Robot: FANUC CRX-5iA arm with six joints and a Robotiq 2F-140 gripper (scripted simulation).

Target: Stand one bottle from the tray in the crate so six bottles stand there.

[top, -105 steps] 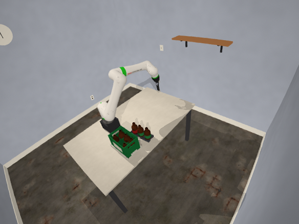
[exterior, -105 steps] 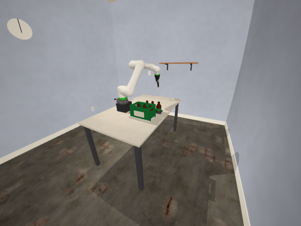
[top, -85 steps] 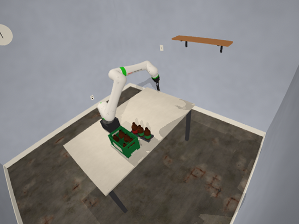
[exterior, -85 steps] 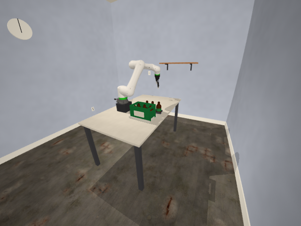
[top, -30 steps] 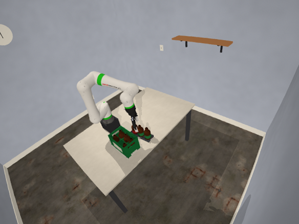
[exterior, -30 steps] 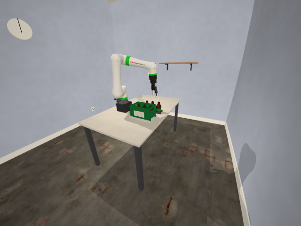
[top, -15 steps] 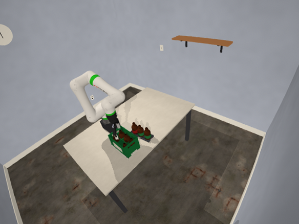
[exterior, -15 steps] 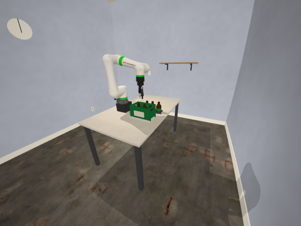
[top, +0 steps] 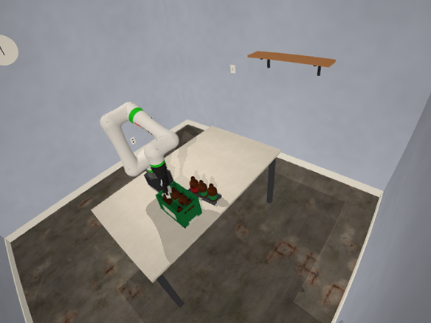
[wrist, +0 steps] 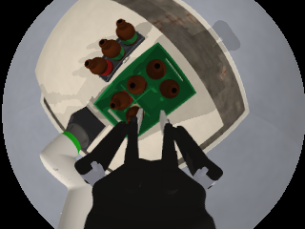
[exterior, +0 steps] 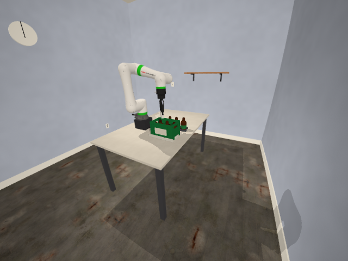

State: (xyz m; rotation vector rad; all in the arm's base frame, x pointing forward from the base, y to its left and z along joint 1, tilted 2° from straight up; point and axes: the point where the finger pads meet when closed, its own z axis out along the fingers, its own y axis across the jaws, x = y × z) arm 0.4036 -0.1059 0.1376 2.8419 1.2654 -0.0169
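Table (top: 227, 151) | gripper (wrist: 149, 125) over crate (top: 187, 215) — fingers nearly together, gripping nothing | tray bottles (wrist: 111, 48) well apart

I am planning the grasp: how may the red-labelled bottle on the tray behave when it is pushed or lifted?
The red-labelled bottle stands tall on a narrow base, so a high side push would probably tip it. Its neighbour stands close, so it may knock that one. It looks rigid.

Glossy brown bottles (top: 202, 187), green plastic-looking crate (top: 184, 212), matt pale table (top: 222, 151)
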